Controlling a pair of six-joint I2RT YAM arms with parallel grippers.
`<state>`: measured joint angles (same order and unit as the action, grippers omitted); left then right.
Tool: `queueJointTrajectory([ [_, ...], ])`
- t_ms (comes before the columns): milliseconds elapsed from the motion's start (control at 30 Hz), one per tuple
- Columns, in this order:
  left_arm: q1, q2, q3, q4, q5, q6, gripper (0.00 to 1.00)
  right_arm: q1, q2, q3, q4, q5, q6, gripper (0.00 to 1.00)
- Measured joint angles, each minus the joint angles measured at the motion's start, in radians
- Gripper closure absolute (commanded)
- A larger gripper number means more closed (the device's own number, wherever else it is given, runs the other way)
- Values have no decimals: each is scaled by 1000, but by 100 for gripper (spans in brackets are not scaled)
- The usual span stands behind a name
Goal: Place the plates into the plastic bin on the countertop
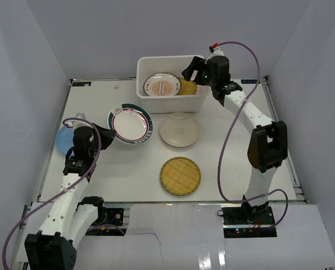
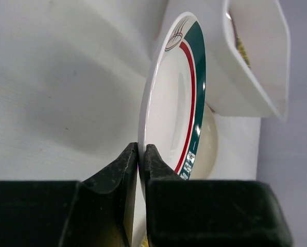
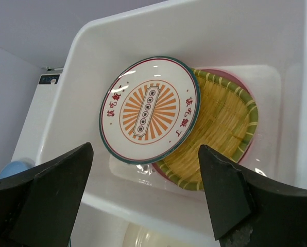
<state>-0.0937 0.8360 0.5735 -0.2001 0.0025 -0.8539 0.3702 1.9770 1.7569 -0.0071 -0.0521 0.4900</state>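
Observation:
My left gripper [image 1: 111, 135] [image 2: 141, 153] is shut on the near rim of a white plate with a teal and red rim [image 1: 130, 124] [image 2: 175, 103], holding it tilted on edge above the countertop [image 1: 223, 169]. The white plastic bin [image 1: 145, 66] [image 3: 76, 62] stands at the back. In it an orange sunburst plate [image 1: 162, 85] [image 3: 149, 109] leans on a woven bamboo disc [image 1: 188, 87] [image 3: 220, 126], which lies on a pink plate [image 3: 237, 85]. My right gripper [image 1: 191, 75] [image 3: 143, 177] hangs open over the bin's right part, holding nothing.
A cream plate [image 1: 179, 129] [image 2: 211, 144] lies mid-table and a second bamboo disc [image 1: 180, 175] nearer the front. A blue plate [image 1: 62, 140] [image 3: 14, 169] sits at the left edge, partly under my left arm. Pale grey walls close in three sides.

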Motion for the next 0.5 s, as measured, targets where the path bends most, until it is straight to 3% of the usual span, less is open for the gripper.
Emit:
queueJointTrajectory([
  [67,0,-51,25,-37,38,-2,100,-3,-106,-110,35,-1,-15,21],
  [167,0,-78,89,-77,101,-12,100,-5,-364,-400,105,-2,-29,51],
  [200,0,-76,114,-80,121,-16,100,-6,-465,-512,136,-2,-25,70],
  [300,0,-30,214,-66,180,-34,100,-6,-731,-839,229,-16,1,83],
  [433,-5,103,346,8,238,-58,100,-6,-921,-1157,231,-64,8,75],
  [467,-12,149,384,28,247,-64,100,-6,-944,-1209,219,-79,8,58],
  [500,-18,197,419,51,251,-68,100,-6,-968,-1261,205,-95,11,48],
])
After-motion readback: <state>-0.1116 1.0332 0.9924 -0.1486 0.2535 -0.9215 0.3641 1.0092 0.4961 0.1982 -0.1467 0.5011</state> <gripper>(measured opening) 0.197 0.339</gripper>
